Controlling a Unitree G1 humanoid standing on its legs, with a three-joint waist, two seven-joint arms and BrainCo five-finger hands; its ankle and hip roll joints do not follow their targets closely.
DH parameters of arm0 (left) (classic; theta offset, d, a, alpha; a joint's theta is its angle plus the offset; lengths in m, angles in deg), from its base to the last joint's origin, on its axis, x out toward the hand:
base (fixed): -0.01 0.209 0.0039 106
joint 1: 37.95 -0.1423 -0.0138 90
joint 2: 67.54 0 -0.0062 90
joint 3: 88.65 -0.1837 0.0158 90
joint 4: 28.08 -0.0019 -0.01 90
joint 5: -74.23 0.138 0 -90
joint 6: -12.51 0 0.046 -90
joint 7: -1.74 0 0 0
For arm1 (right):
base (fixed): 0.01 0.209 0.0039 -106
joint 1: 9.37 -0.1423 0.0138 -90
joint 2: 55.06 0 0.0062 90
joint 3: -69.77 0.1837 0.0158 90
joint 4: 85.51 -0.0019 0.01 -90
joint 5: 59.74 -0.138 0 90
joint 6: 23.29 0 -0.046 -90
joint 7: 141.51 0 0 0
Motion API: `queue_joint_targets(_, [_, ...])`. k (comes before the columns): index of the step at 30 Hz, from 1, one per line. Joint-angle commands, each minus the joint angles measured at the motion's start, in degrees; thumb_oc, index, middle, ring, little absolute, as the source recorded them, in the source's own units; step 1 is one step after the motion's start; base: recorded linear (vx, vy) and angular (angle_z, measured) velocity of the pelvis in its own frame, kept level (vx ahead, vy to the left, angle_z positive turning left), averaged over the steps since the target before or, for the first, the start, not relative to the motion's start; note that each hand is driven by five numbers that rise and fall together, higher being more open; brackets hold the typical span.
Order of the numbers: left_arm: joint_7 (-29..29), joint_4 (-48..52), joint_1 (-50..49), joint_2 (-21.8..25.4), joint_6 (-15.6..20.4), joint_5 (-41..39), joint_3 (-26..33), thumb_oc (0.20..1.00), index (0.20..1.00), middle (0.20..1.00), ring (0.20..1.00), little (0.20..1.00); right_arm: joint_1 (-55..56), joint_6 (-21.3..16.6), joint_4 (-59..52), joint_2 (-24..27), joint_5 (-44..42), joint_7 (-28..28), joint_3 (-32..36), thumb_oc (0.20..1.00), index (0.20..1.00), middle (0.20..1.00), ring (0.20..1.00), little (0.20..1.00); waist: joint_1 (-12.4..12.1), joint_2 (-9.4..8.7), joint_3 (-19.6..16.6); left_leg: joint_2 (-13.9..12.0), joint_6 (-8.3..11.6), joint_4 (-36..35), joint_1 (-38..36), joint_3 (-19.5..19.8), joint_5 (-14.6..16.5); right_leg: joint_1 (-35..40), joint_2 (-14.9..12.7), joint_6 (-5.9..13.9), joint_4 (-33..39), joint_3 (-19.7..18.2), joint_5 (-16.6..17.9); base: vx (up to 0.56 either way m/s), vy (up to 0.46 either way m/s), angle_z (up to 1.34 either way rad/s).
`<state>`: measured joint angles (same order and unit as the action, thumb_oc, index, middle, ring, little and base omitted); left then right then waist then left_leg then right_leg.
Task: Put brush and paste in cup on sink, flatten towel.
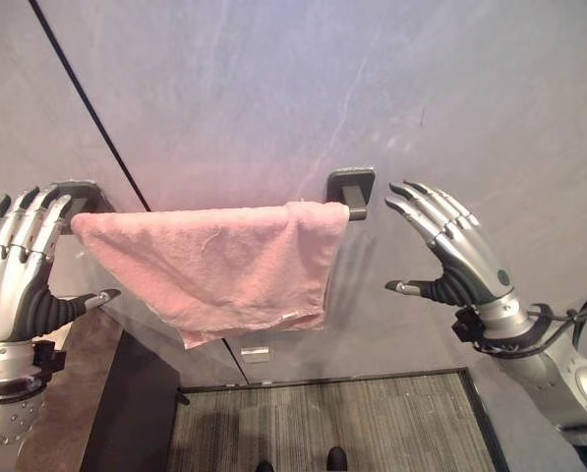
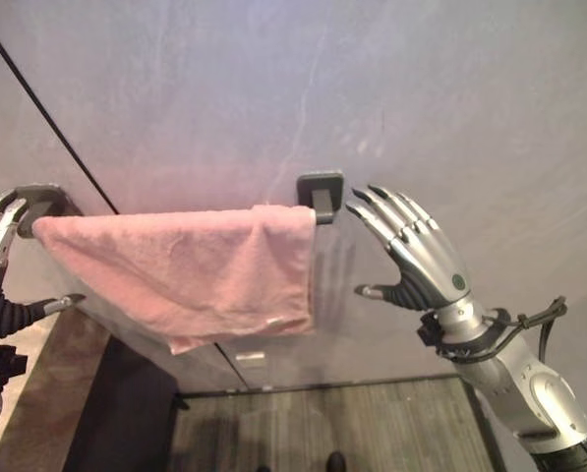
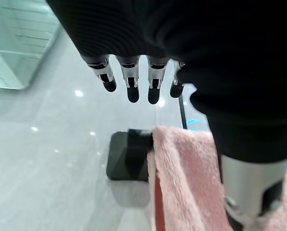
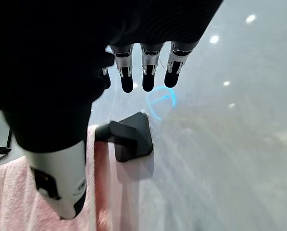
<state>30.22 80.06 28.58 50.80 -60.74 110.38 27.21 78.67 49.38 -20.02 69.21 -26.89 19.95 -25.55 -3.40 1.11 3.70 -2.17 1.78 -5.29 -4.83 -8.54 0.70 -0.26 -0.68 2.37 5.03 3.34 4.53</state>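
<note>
My left robot hand (image 1: 18,261) is raised at the left end of the rail, fingers straight and spread, thumb held out toward the towel, holding nothing. Its fingertips sit just beside the left bracket (image 3: 126,155), with the towel's edge close by the thumb side. The pink towel (image 1: 219,265) hangs over the wall rail between my two hands, draped from the left bracket to the right bracket (image 1: 352,189), its lower hem uneven and hanging lowest in the middle. My right robot hand (image 1: 450,251) is up just past the right bracket, fingers straight and fanned apart, thumb out, empty and clear of the cloth.
</note>
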Motion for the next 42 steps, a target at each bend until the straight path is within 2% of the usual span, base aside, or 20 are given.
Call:
queue_joint_targets(1, [0.3,1.6,1.1,6.1,1.2,0.2,-0.1,1.0,1.0,1.0,1.0,1.0,-5.2,-0.6,-3.5,0.2,0.4,-0.4,-2.6,1.0,1.0,1.0,1.0,1.0,-0.3,-3.47,-0.8,-3.9,4.23,0.3,1.5,0.8,-1.3,1.0,-9.8,8.74,0.0,0.2,0.4,0.0,0.0,0.0])
queue_joint_targets(8, [-0.9,0.5,3.1,8.5,1.7,-0.7,-3.1,1.0,1.0,1.0,1.0,1.0,-10.2,-0.5,-4.4,0.0,0.4,-0.8,-5.9,1.0,1.0,1.0,1.0,1.0,-0.7,-3.88,-0.4,-3.8,4.23,0.3,2.6,1.2,-1.5,0.5,-10.1,8.87,0.0,0.8,0.6,0.0,0.0,0.0])
queue_joint_targets(9, [-2.0,-0.4,3.8,9.2,1.8,-1.5,-5.2,1.0,1.0,1.0,1.0,1.0,-13.4,-0.1,-4.1,0.1,0.8,0.5,-9.2,1.0,1.0,1.0,1.0,1.0,-1.2,-4.05,-0.4,-3.5,4.16,0.3,2.7,1.4,-1.4,0.4,-10.3,8.87,0.0,0.9,0.7,0.0,0.0,0.0])
queue_joint_targets(16, [-2.8,-2.2,5.0,11.1,1.7,-1.1,-7.3,1.0,1.0,1.0,1.0,1.0,-20.3,0.7,-1.8,1.4,1.8,2.5,-15.4,1.0,1.0,1.0,1.0,1.0,-1.4,-4.46,-0.1,-3.3,4.09,0.3,3.1,1.5,-1.4,0.2,-10.5,9.01,0.0,1.1,0.8,0.0,0.0,0.0])
queue_joint_targets(24, [-6.2,-2.7,4.0,15.5,2.7,-0.8,-7.6,1.0,1.0,1.0,1.0,1.0,-24.8,1.0,-0.9,8.1,1.4,7.9,-18.9,1.0,1.0,1.0,1.0,1.0,-1.3,-5.59,0.6,-3.2,4.23,0.3,4.3,1.8,-1.6,-0.7,-10.7,9.22,0.0,1.5,1.2,0.0,0.002,0.05])
queue_joint_targets(34, [-10.1,-5.1,-0.1,19.9,3.7,0.0,-8.2,1.0,1.0,1.0,1.0,1.0,-17.0,-0.1,5.0,19.4,5.1,9.9,-18.2,1.0,1.0,1.0,1.0,1.0,-0.1,-5.82,1.1,-3.3,4.38,0.3,4.1,2.2,-1.4,0.0,-10.8,9.39,0.0,2.2,0.8,0.0,0.001,0.02])
queue_joint_targets(37, [-10.5,-7.3,-0.5,19.3,3.6,-0.4,-9.1,1.0,1.0,1.0,1.0,1.0,-14.3,0.6,8.0,17.9,4.3,8.9,-16.3,1.0,1.0,1.0,1.0,1.0,0.1,-5.51,1.0,-3.3,4.44,0.3,3.9,2.2,-1.3,0.3,-10.8,9.38,0.0,2.4,0.6,0.01,-0.001,0.0])
queue_joint_targets(39, [-10.5,-8.3,-1.4,17.9,3.2,0.3,-9.0,1.0,1.0,1.0,1.0,1.0,-10.0,1.2,10.4,14.6,2.6,7.7,-12.9,1.0,1.0,1.0,1.0,1.0,0.4,-5.05,1.1,-3.4,4.37,0.3,3.7,2.1,-1.3,0.4,-10.8,9.4,0.0,2.4,0.5,0.0,0.0,0.0])
queue_joint_targets(41, [-10.8,-8.3,-1.7,17.9,3.2,0.3,-9.0,1.0,1.0,1.0,1.0,1.0,-8.6,1.2,9.7,14.0,2.7,7.2,-11.4,1.0,1.0,1.0,1.0,1.0,0.1,-5.07,0.9,-3.4,4.35,0.3,3.7,2.1,-1.3,0.5,-10.8,9.39,0.0,2.4,0.4,0.0,0.0,0.0])
queue_joint_targets(42, [-11.0,-8.5,-1.8,16.8,3.1,0.5,-8.7,1.0,1.0,1.0,1.0,1.0,-7.2,1.3,8.7,12.2,1.5,6.9,-9.2,1.0,1.0,1.0,1.0,1.0,0.3,-4.82,0.9,-3.5,4.34,0.3,3.6,1.9,-1.3,0.4,-10.8,9.42,0.0,2.4,0.3,0.0,0.0,0.0])
